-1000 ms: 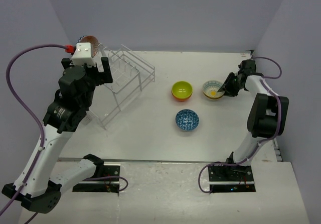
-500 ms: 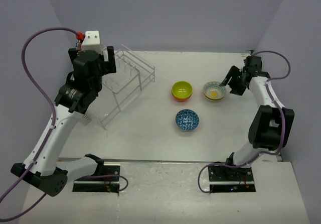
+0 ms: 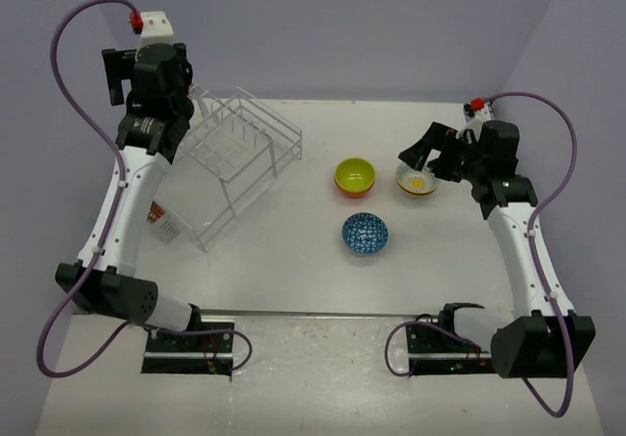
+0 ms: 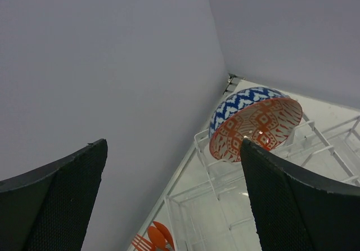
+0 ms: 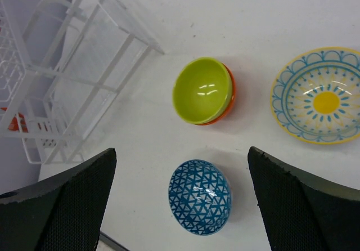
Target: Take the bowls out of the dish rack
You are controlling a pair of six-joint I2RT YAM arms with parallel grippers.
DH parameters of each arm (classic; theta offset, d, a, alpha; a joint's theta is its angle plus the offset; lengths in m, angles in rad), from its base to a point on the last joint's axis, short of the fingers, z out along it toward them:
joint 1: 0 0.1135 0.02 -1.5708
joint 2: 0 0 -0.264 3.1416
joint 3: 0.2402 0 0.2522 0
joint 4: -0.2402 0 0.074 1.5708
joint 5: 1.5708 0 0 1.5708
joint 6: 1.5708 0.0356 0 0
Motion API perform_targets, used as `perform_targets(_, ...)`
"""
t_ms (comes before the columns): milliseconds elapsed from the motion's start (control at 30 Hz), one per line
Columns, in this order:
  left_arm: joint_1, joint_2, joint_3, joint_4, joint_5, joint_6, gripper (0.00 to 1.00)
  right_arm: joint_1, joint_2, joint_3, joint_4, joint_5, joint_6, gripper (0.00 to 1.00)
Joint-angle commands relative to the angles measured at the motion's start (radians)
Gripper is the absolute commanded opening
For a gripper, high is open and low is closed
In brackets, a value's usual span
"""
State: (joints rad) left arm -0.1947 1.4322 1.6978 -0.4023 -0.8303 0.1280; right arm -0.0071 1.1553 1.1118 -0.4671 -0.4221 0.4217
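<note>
Four bowls sit out on the white table (image 3: 293, 270): lime-green bowl (image 5: 201, 89) nested in the orange-red bowl (image 5: 228, 96), blue-patterned bowl (image 5: 199, 196) nearer me, white bowl w/ teal rim and yellow centre (image 5: 326, 103) off to the right. One to go, by my reckoning: the red-patterned bowl w/ blue outside (image 4: 256, 128). It stands on edge at the far-left end of the clear-white wire dish rack (image 3: 245, 152), by the wall corner.

Right gripper (image 5: 181, 149): jaws fully apart, nothing in them, hanging above the unloaded bowls. I'd park it there.

Left gripper (image 4: 173, 144): jaws wide apart too, empty, high over the rack's far end. The bowl is ahead and below, right of the gap's centre.

Next step, as I see it, is picking that bowl. Doing it well:
- Swing until the rim lies btwn the fingers.
- Come down from above, one finger inside the bowl wall, one outside, and pinch the top rim.
- Lift straight up along the dividers, no sideways drag, since the rack looks light and could shift.
- Mind the walls; there's little room.
</note>
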Motion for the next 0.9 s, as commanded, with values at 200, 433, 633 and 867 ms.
perform_targets(200, 0.018, 0.237, 0.252, -0.182, 0.079, 0.016, 0.99, -0.005, -0.028, -0.015, 0.101, -0.19, 0.015, 0.99)
perform_targets(433, 0.035, 0.336, 0.275, -0.184, 0.023, 0.015, 0.95, -0.005, -0.049, -0.018, 0.108, -0.218, 0.014, 0.99)
perform_targets(633, 0.064, 0.381, 0.275, -0.106, 0.004, 0.041, 0.93, -0.005, -0.069, -0.023, 0.117, -0.221, 0.014, 0.99)
perform_targets(867, 0.08, 0.369, 0.182, 0.02, -0.043, 0.107, 0.8, -0.005, -0.094, -0.013, 0.114, -0.193, 0.003, 0.99)
